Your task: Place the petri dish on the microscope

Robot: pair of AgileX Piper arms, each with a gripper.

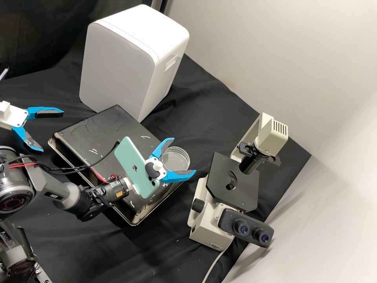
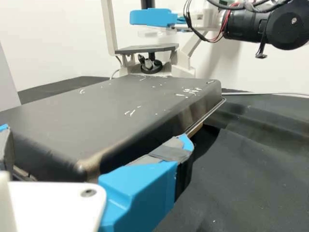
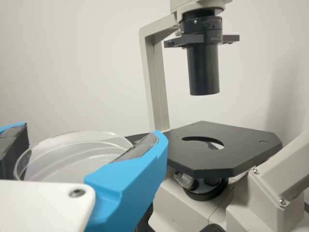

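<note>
There are one petri dish point(image 1: 175, 158), one microscope point(image 1: 231, 196) with two eyepieces point(image 1: 240, 227), one dark tray point(image 1: 98, 137), one white box point(image 1: 131, 59), one black cloth point(image 1: 196, 98), and two grippers, the left gripper point(image 1: 50, 131) and the right gripper point(image 1: 181, 156), each with two blue fingers point(image 1: 39, 111).

1. My left gripper point(image 2: 94, 140), fingers spread wide, hangs at the near corner of the black tray point(image 2: 120, 104).
2. Far beyond, the right gripper point(image 2: 153, 18) holds the petri dish point(image 2: 155, 33) before the microscope point(image 2: 147, 50).

I could read nothing; small print low on the microscope point(image 1: 231, 196), lower middle of the frame, was too tiny.
</note>
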